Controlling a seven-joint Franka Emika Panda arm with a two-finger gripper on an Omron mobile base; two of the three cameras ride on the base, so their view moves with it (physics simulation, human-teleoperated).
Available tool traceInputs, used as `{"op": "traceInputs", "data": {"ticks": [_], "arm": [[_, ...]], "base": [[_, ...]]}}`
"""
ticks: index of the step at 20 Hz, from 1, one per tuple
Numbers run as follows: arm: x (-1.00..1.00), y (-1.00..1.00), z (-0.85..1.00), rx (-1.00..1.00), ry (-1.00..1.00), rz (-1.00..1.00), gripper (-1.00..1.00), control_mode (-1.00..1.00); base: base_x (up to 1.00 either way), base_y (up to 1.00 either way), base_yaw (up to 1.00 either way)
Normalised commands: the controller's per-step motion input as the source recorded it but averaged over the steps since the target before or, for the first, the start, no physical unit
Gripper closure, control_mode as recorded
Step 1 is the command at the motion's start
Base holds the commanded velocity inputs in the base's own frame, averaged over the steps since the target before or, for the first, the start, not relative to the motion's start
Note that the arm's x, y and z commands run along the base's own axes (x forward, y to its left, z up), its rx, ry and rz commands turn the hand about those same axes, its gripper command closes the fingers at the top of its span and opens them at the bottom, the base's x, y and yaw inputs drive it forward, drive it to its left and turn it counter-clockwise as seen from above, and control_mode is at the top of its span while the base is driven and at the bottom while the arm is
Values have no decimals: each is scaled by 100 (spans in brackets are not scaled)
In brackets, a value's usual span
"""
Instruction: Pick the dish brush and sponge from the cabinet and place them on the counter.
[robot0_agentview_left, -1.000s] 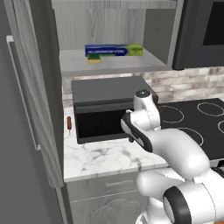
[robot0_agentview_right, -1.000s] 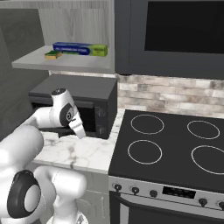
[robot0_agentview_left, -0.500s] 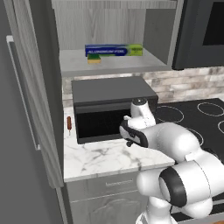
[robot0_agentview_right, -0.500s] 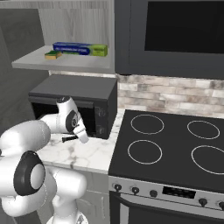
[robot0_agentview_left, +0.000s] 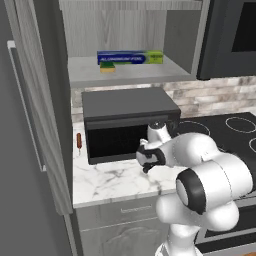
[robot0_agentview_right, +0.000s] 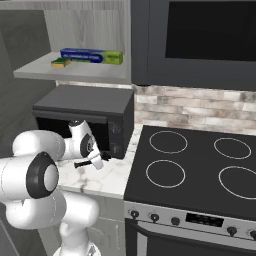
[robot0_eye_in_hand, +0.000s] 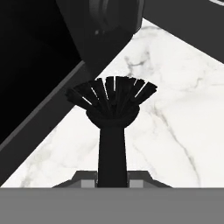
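Observation:
My gripper (robot0_eye_in_hand: 112, 180) is shut on the dish brush (robot0_eye_in_hand: 112, 114), whose thin black handle runs up to a fanned dark head. The gripper (robot0_agentview_left: 148, 163) hangs low over the white marble counter (robot0_agentview_left: 107, 178), just in front of the black toaster oven (robot0_agentview_left: 127, 122). From the right, the brush (robot0_agentview_right: 82, 163) pokes out sideways from the gripper (robot0_agentview_right: 91, 161). The sponge (robot0_agentview_left: 107, 69), yellow with a green top, lies on the pale shelf of the open cabinet (robot0_agentview_left: 127, 76), against the box; from the right the sponge (robot0_agentview_right: 61, 63) sits at the shelf's left.
A long blue-and-green box (robot0_agentview_left: 130, 57) lies behind the sponge. The cabinet door (robot0_agentview_left: 42, 100) stands open at left. A small orange-red stick (robot0_agentview_left: 78, 141) lies left of the oven. The black stovetop (robot0_agentview_right: 200, 170) borders the counter (robot0_agentview_right: 114, 176) on the right.
The hand has come down toward the counter in front of the toaster oven with the brush still in it, and the arm has folded lower.

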Motion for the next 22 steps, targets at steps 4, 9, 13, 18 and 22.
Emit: {"op": "traceInputs", "data": {"ticks": [4,9,13,18,22], "arm": [[23,1,-18,0,-4,-2,-100,-100],[8,2,4,0,-10,-1,-100,-100],[0,0,29,0,-10,0,-100,-100],[0,0,43,2,-3,0,-100,-100],[-7,0,60,3,0,0,-100,-100]], "base": [[0,0,0],[0,0,0],[0,0,0],[0,0,0],[0,0,0]]}}
